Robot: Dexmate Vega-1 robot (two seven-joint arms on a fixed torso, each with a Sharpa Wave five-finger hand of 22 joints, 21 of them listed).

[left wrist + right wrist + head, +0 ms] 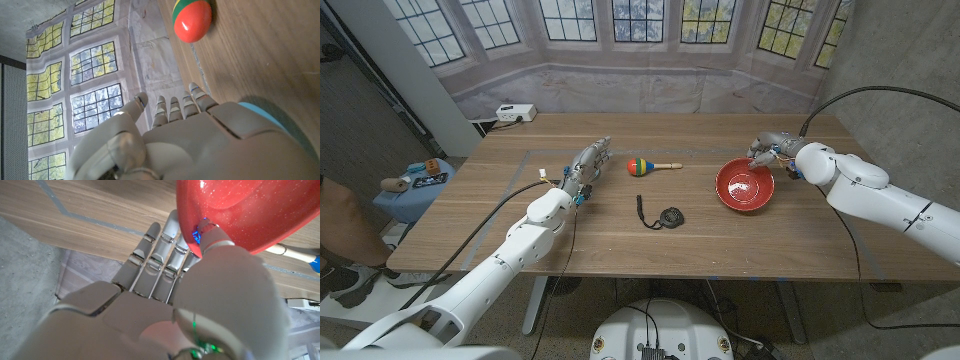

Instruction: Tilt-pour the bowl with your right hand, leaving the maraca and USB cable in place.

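From the head view, the red bowl (745,186) sits toward the right side of the tabletop (620,245), tipped so its inside faces the near edge, with the right hand (769,149) at its far rim. The maraca (642,166) lies near the middle toward the far edge, the coiled USB cable (663,217) nearer the near edge, both well apart from the bowl. The left hand (588,163) hovers just beside the maraca, holding nothing.

The left wrist view shows the left hand (165,135) with fingers straight and apart, the maraca (192,20) beyond the fingertips.

In the right wrist view, the right hand (170,295) pinches the rim of the bowl (245,210) between thumb and fingers. That thin pinch may slip as the tilt deepens, letting the bowl drop and skid toward the cable.
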